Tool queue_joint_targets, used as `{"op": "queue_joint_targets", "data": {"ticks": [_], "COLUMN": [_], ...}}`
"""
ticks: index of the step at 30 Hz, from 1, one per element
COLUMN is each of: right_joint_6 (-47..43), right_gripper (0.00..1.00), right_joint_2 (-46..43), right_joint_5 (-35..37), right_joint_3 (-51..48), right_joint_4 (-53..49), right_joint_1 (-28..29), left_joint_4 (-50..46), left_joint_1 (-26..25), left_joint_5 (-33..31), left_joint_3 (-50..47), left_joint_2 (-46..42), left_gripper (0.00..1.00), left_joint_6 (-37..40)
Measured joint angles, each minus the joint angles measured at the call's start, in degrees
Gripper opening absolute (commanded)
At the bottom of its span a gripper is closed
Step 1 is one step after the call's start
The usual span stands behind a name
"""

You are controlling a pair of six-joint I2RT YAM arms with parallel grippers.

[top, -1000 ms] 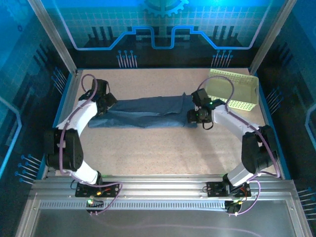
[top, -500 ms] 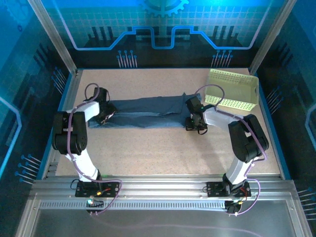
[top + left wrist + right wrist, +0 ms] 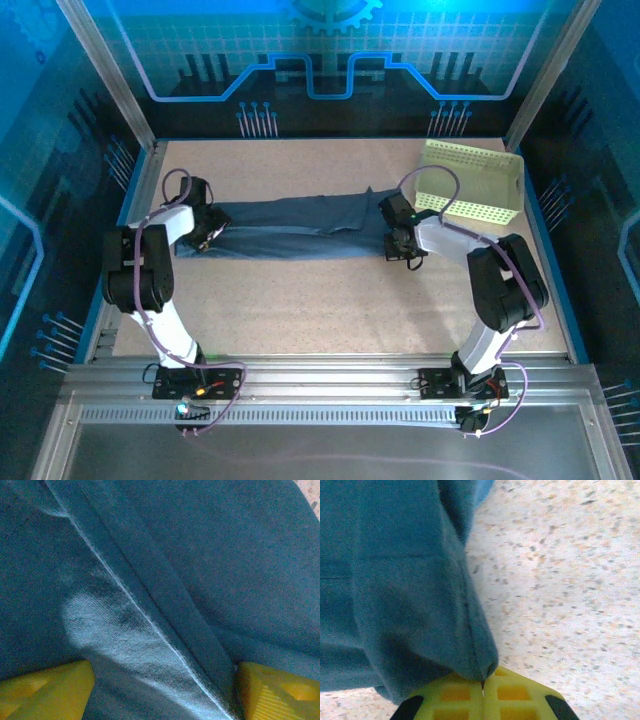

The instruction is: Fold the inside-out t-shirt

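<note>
Blue-tinted overhead light, soft blurred wrist close-ups, pale sheen on t-shirt [image 3: 95, 620]

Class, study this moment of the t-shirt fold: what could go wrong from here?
1. The right pincer is shut on only a small tip of the t-shirt, so the fabric could slip out on lifting.
2. The left pincer is open over the fabric. If the right side lifts alone, the fold would likely skew.

Wrinkled slate-blue t-shirt [image 3: 295, 228], a long flat band across the table
</note>
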Motion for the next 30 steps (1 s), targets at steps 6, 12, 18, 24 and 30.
{"op": "queue_joint_targets", "data": {"ticks": [6, 12, 18, 24, 30], "right_joint_6": [-2.78, -4.02, -3.76, -2.99, -2.60], "right_gripper": [0.10, 0.49, 0.59, 0.68, 0.63], "right_joint_2": [-4.48, -6.43, -9.18, -13.29, -5.66], "right_joint_5": [5.77, 12.48, 9.99, -2.91, -7.26], "right_joint_3": [0.79, 1.16, -1.11, -5.11, -5.25], "right_joint_4": [-1.46, -4.00, -3.72, 0.74, 3.76], "right_joint_1": [0.26, 0.44, 0.44, 0.44, 0.39], "left_joint_4": [-0.42, -0.46, -0.44, -0.46, -0.50], "left_joint_1": [1.03, 1.66, 1.99, 1.99, 2.56], "left_joint_5": [1.14, 0.94, 0.72, 0.59, 0.59], "left_joint_3": [1.01, 1.22, 1.27, 1.27, 1.40], "left_joint_2": [0.66, 0.72, 0.79, 0.79, 0.94], "left_gripper": [0.77, 0.77, 0.77, 0.78, 0.78], "left_joint_6": [0.00, 0.04, 0.04, 0.04, 0.04]}}
